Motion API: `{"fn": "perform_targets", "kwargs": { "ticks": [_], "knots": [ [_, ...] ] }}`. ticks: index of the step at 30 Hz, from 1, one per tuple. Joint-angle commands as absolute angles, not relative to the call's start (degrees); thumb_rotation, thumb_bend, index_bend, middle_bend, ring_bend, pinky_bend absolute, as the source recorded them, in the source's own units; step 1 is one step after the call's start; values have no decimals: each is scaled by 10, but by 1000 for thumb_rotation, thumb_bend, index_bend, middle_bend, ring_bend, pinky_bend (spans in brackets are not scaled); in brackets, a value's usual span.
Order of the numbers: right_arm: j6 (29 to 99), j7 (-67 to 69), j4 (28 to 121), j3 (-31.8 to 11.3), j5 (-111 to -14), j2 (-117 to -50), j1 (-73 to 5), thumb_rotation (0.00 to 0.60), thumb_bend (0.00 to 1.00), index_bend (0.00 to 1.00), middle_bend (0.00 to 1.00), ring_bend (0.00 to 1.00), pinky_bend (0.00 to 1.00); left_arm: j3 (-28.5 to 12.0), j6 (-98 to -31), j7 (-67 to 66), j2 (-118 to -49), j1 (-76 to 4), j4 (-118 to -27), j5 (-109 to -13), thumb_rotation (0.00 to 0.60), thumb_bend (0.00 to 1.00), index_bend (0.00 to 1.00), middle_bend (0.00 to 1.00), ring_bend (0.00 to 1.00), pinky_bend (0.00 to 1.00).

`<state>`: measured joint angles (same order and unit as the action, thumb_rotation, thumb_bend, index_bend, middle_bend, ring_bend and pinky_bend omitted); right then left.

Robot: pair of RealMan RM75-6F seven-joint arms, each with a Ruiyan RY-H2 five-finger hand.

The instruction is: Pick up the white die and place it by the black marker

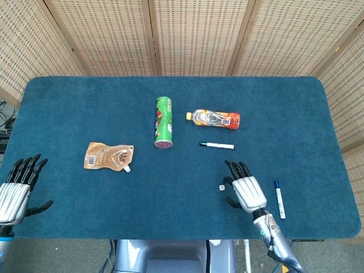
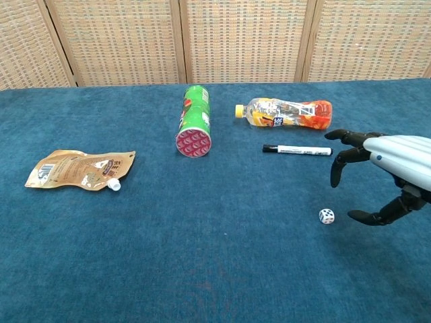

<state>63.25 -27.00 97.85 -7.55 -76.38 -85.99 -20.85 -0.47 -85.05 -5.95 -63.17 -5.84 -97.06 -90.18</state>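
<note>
The small white die (image 1: 222,187) (image 2: 326,216) lies on the blue table right of centre. The black marker (image 1: 216,146) (image 2: 297,151), white-bodied with a black cap, lies farther back, below the orange bottle. My right hand (image 1: 244,190) (image 2: 380,171) hovers open just right of the die, fingers spread, not touching it. My left hand (image 1: 16,189) is open at the table's near left edge, far from both; the chest view does not show it.
A green can (image 1: 164,121) lies on its side at centre. An orange drink bottle (image 1: 215,118) lies behind the marker. A brown spouted pouch (image 1: 108,156) is at the left. A blue-capped marker (image 1: 279,199) lies right of my right hand.
</note>
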Motion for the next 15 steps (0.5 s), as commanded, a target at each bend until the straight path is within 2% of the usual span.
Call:
{"fn": "perform_targets", "kwargs": {
  "ticks": [1,15],
  "knots": [
    [611,-291,961,-88,-731,-881,-231,600,337,393,0,0,0,-5,-849,-59,-632,-59,-969,-900,600,108,0,0,0,0],
    [597,-300,917,-84,-671,-920,-260,600,349,393,0,0,0,-4,-839,-58,-636,-63,-964,-895,600,108,0,0,0,0]
  ]
}}
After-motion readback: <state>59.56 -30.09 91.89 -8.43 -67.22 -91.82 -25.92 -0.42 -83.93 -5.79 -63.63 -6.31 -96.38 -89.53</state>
